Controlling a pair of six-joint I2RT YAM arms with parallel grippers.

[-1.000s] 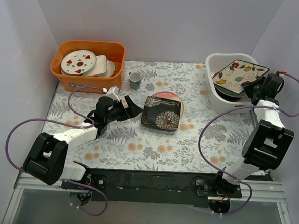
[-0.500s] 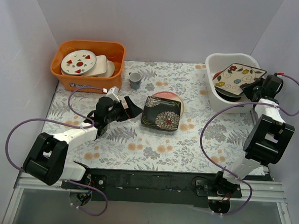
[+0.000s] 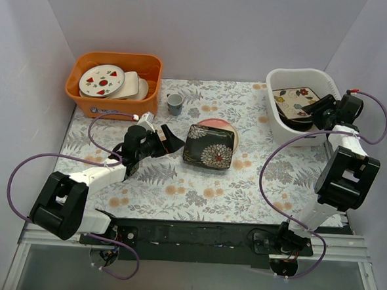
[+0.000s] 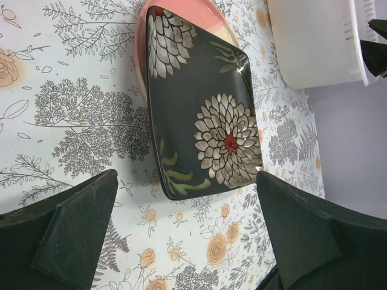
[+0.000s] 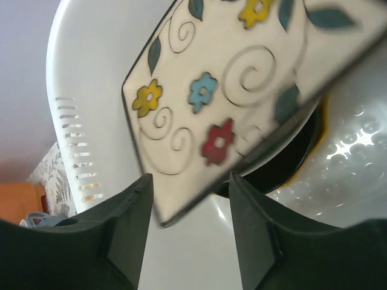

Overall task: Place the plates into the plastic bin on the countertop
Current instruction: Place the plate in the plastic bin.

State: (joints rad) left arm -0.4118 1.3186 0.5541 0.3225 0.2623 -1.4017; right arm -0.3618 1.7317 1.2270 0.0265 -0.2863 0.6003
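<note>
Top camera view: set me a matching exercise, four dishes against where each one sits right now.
Things
1. cream floral plate
2. black chrysanthemum plate
3. white plate with red and green marks
4. small cup

Places
A. in the orange bin
B. upright on the countertop
C. in the white bin
D. lying on the pink plate

Pairs: 1-C, 2-D, 3-A, 4-B
</note>
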